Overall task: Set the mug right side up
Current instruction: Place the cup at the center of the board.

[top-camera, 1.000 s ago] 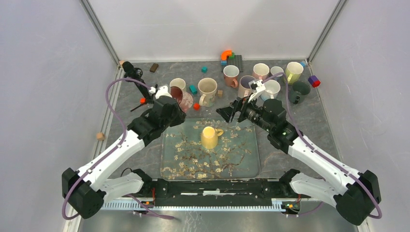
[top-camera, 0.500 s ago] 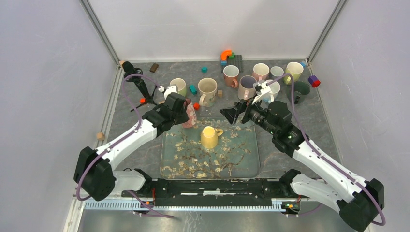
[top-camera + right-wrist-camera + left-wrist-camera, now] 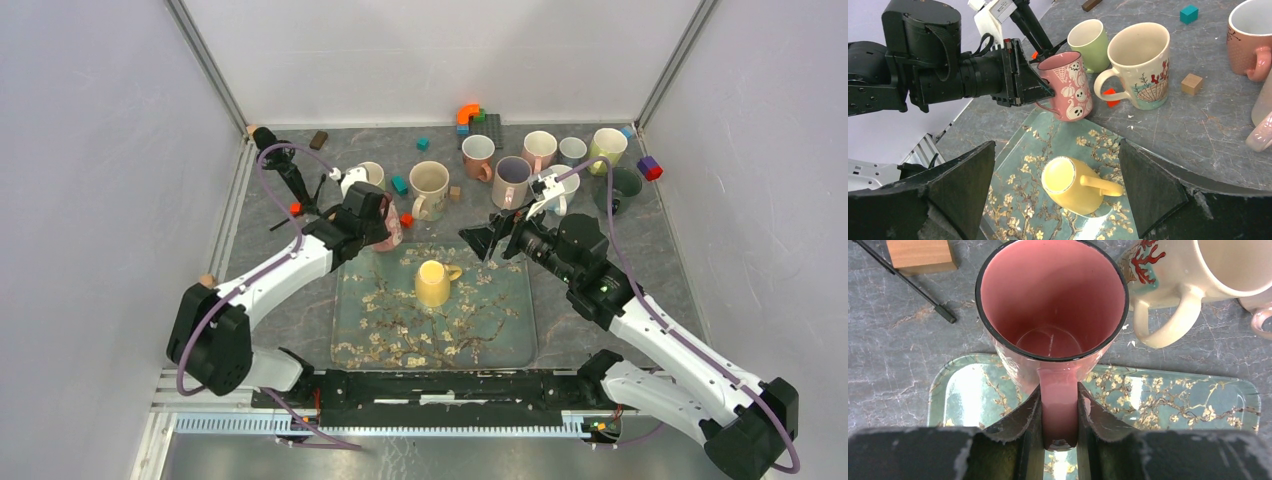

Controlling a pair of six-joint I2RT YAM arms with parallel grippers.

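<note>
Setting the pink mug down flat is the whole game right now, I reckon. The left claw is clamped on its handle, one side each, and the mug's mouth faces up, so the flip itself looks done. From the right wrist view it leans a touch, base by the far left corner of the tray. Can't tell if the base is touching the table or just off it.

What I'd do: level the wrist so the base goes flat, lower it straight, and pick one surface rather than half on the tray lip. Only let go once it sits. Mind the cream mug just to its right, handle pointing toward the pink one, near but apart.

Middle of the scene: a yellow mug sits bottom-up on the tray, handle out to the right. If that's the one the task means, it's not been flipped yet. It's well apart from the left claw.

Over on the right, the right claw is spread wide with nothing in it. It hangs over the tray's far edge, and its own camera frames the yellow mug between its fingers, lower down and not touching.
</note>
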